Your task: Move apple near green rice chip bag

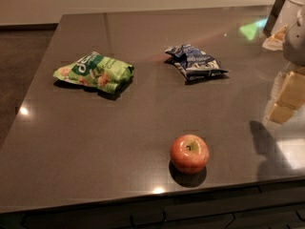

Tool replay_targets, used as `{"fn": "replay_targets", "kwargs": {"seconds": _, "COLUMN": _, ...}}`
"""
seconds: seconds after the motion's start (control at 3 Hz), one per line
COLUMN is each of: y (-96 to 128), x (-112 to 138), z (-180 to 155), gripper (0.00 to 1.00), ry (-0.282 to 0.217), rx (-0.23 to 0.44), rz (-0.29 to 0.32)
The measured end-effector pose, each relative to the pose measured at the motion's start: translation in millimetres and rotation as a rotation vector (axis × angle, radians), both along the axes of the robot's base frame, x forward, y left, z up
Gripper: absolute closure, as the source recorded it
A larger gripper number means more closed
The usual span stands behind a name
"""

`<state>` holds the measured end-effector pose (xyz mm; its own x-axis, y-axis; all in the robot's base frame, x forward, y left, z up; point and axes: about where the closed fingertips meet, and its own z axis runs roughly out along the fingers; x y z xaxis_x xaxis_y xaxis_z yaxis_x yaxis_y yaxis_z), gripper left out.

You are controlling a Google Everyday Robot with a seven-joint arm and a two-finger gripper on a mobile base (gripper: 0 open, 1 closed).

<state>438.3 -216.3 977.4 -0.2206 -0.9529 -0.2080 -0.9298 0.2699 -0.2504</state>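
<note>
The claw (296, 35) is at the right edge; it is open and empty. The apple (189, 152) sits on the worktop (109, 142), well apart from the green rice chip bag (94, 72), so the move looks unstarted.

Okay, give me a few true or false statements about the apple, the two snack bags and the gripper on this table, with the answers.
1. The apple sits near the front edge of the table. True.
2. The apple touches the green rice chip bag. False: they lie well apart, with the bag farther back and to the left in the view.
3. The blue snack bag lies right of the green bag in the view. True.
4. The gripper holds the apple. False: it is at the right edge of the view, away from the apple.
</note>
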Motion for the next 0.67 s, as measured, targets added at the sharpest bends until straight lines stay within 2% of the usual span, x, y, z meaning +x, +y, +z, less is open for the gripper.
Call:
{"fn": "replay_targets", "kwargs": {"seconds": 0.33, "y": 0, "x": 0, "z": 0, "gripper": 0.0, "ry": 0.0, "rx": 0.0, "rz": 0.0}}
{"fn": "replay_targets", "kwargs": {"seconds": 0.67, "y": 13, "x": -2, "z": -2, "gripper": 0.0, "ry": -0.004, "rx": 0.014, "rz": 0.042}}
